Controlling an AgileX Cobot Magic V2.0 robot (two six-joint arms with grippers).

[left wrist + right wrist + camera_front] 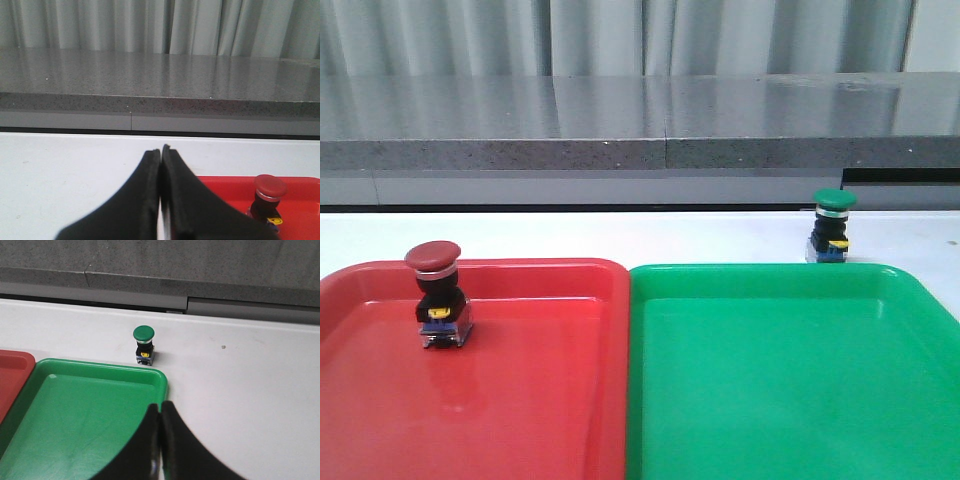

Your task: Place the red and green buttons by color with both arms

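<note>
Both our pincers, left pincer (pixel 161 150) and right pincer (pixel 160 405), are pressed closed, empty; green button (pixel 832 226) stands on the table (pixel 620 235) just beyond the green tray (pixel 770 275) far rim.

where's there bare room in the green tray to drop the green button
The whole green tray floor is bare, rim to rim. The green button stands upright on the white table just past its far rim. The red tray is bare except the red button near its far left.

Left gripper (pixel 161 150) — two matte black fingers, broad at the base, curving to slim tips. Right gripper (pixel 160 405) — same black, same tapered claw shape, smooth unmarked surfaces.
</note>
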